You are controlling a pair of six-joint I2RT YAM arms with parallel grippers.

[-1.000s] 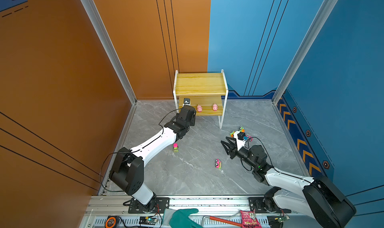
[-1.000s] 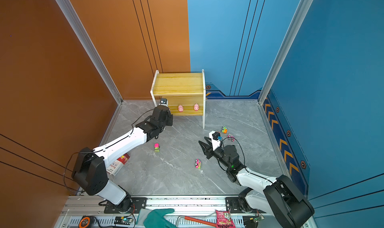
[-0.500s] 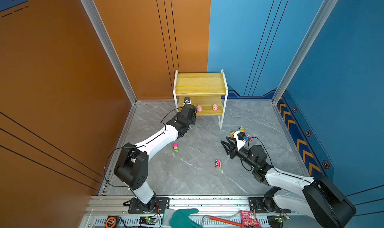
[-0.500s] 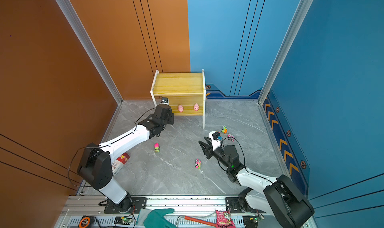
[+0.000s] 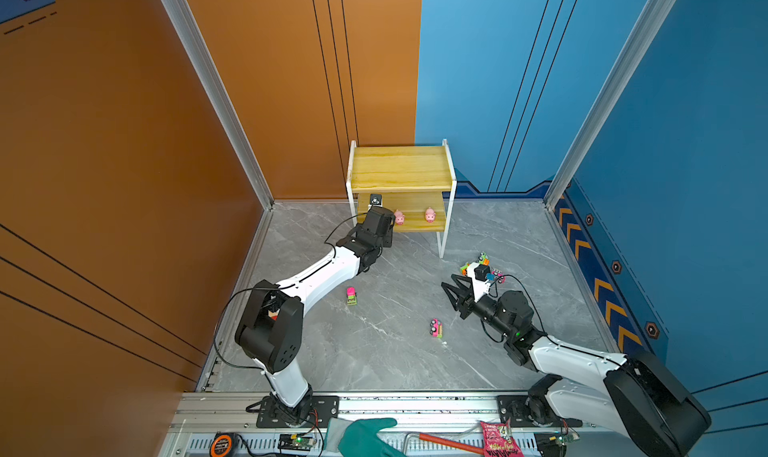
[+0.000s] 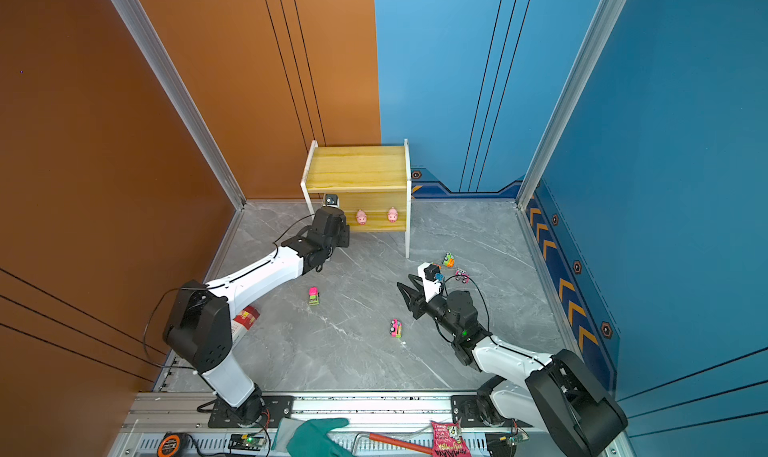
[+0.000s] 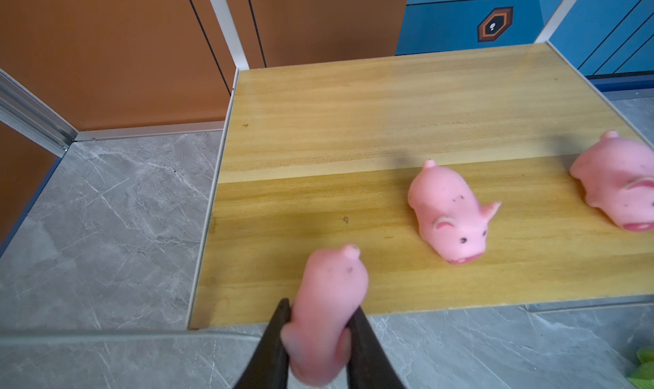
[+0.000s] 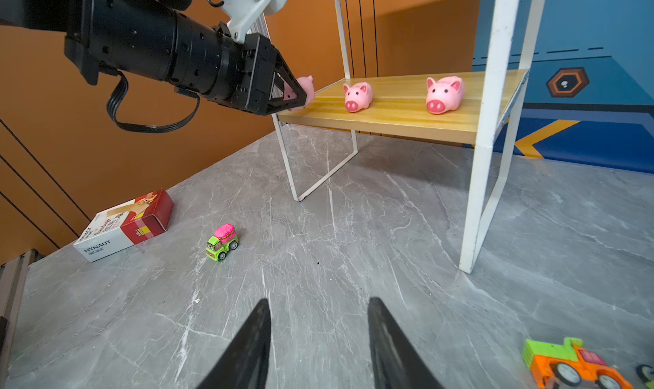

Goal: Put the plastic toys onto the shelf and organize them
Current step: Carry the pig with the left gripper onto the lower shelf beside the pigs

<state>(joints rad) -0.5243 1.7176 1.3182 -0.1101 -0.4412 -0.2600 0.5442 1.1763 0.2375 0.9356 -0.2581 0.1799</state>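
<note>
**Change noted.** Over the last second the left arm has been raising its elbow and edging forward. The left end effector (image 7: pixel 320 309) is pinching the third pig (image 7: pixel 329 291) at its head end, jaws pressed into its sides. The pig is now hanging at the near left corner of the shelf (image 7: pixel 318 129), with its rear over the lower board. Whether it is touching the wood cannot be told.

**Unchanged.**
- The two pigs (image 7: pixel 447 215) (image 7: pixel 617 185) are standing in a row on that board, to the right of the held one.
- The right end effector (image 8: pixel 319 300) is waiting, jaws spread and empty, over the counter (image 8: pixel 354 249).
- The green-and-pink truck (image 5: pixel 351 296), the pink truck (image 5: pixel 435 327) and the cluster of trucks (image 5: pixel 482 263) are lying where they were.

**Assessment.** The last pig appears to be nearing release. Every truck in view is still awaiting transfer.
</note>
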